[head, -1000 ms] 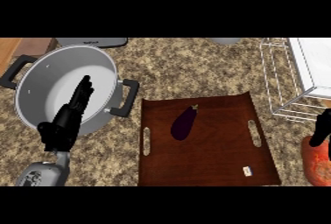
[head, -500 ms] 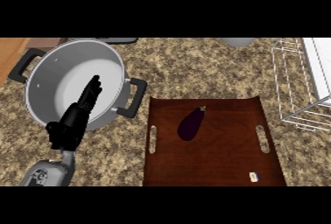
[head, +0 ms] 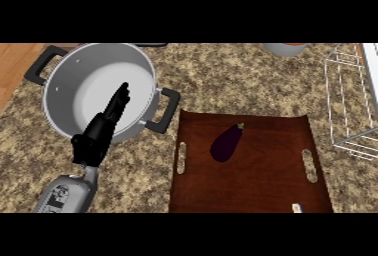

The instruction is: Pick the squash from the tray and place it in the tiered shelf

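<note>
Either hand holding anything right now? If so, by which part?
Nothing held in the left hand. Left hand is open over the pot; the purple vegetable lies untouched on the tray. Right hand out of view.

you won't find any readable text, label, brand, number or sign here. the only candidates are a small pale tag (head: pixel 297 206) at the lower right of the dark brown wooden tray (head: pixel 258 190) and faint markings on the grey forearm (head: pixel 65 194) at the lower left of the frame, and both are too small to read.
</note>
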Available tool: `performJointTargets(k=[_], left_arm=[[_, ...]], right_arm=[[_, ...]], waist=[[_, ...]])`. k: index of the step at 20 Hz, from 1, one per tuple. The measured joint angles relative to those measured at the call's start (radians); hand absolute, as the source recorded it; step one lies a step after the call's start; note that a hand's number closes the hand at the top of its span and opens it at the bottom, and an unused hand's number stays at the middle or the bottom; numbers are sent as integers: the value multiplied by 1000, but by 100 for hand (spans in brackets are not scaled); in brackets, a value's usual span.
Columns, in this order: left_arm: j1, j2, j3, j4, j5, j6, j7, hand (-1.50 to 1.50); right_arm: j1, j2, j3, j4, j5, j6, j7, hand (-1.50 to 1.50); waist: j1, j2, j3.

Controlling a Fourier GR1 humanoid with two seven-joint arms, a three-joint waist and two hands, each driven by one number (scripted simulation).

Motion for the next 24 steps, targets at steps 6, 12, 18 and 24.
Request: performJointTargets(k=[6, 12, 18, 24], left_arm=[[-26, -21, -10, 18, -18, 8, 10, 0], [-24, -24, -6, 23, -21, 2, 0, 0], [-32, -22, 2, 33, -20, -7, -7, 0], [-32, -30, 2, 30, -23, -7, 0, 0]], right_arm=[[-98, 31, 57, 60, 71, -66, -63, 150], [-180, 111, 130, 102, 143, -130, -131, 150], [-270, 180, 183, 166, 63, -49, -52, 150], [-367, 225, 226, 240, 45, -7, -7, 150]], waist=[[17, 0, -1], [20, -2, -1], [24, -2, -2], [22, -2, -1]])
